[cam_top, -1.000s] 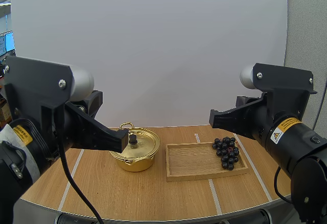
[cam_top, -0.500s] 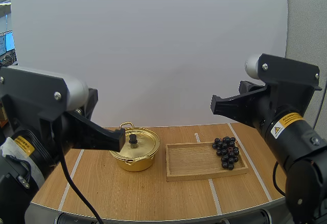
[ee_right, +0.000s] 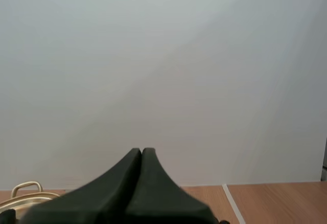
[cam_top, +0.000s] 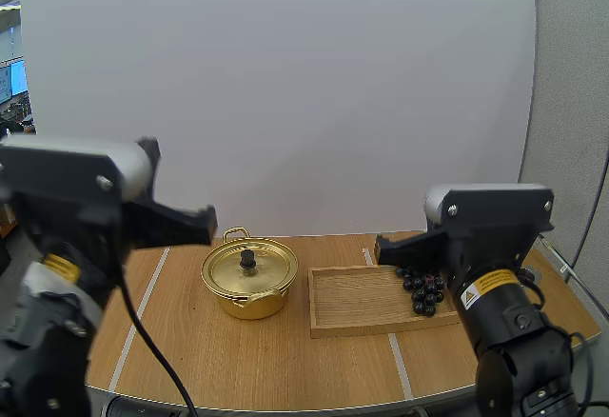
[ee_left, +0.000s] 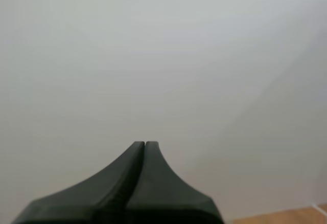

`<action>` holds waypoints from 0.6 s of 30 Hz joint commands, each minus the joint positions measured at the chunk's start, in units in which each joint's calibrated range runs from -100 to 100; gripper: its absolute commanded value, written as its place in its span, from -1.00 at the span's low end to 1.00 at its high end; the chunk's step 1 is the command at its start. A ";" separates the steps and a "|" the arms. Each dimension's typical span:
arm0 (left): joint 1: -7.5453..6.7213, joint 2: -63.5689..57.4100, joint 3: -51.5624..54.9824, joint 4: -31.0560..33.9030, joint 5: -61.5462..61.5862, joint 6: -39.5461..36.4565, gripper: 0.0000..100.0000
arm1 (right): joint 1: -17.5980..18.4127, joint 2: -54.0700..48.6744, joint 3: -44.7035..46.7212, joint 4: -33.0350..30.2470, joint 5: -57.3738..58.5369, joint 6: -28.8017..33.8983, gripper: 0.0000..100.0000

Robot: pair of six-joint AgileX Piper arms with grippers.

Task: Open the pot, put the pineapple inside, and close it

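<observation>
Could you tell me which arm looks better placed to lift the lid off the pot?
Probably the left: the left gripper hangs close to the pot, lid on, while the right gripper is nearer the wooden tray and grapes. Both are shut.

The right fingers [ee_right: 156,185] lie pressed together as one dark wedge, holding nothing. At eight o'clock from their tips is the golden pot [ee_right: 20,199] on the wooden counter [ee_right: 271,203], its handle visible.
</observation>
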 commanded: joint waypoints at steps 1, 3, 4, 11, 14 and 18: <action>0.11 2.04 5.71 0.53 -8.42 0.23 -1.00 | -0.24 -0.36 2.29 -0.24 -1.88 -0.63 -1.00; 0.11 3.08 9.93 0.53 -16.40 0.23 -1.00 | -0.24 -0.36 3.59 -0.24 -1.88 -0.63 -1.00; 0.11 3.39 11.85 0.53 -19.59 0.23 -1.00 | -0.24 -0.36 4.33 -0.24 -1.70 -0.63 -1.00; 0.45 3.41 19.96 0.53 -28.02 0.23 -1.00 | -0.24 -0.36 7.98 -0.24 4.37 -0.63 -1.00; 0.45 3.41 22.62 0.53 -27.86 0.23 -1.00 | -0.24 -0.36 8.40 0.23 9.75 -0.63 -1.00; 0.45 3.41 22.62 0.53 -20.83 0.23 -1.00 | -0.24 -0.36 8.40 0.66 16.88 -0.63 -1.00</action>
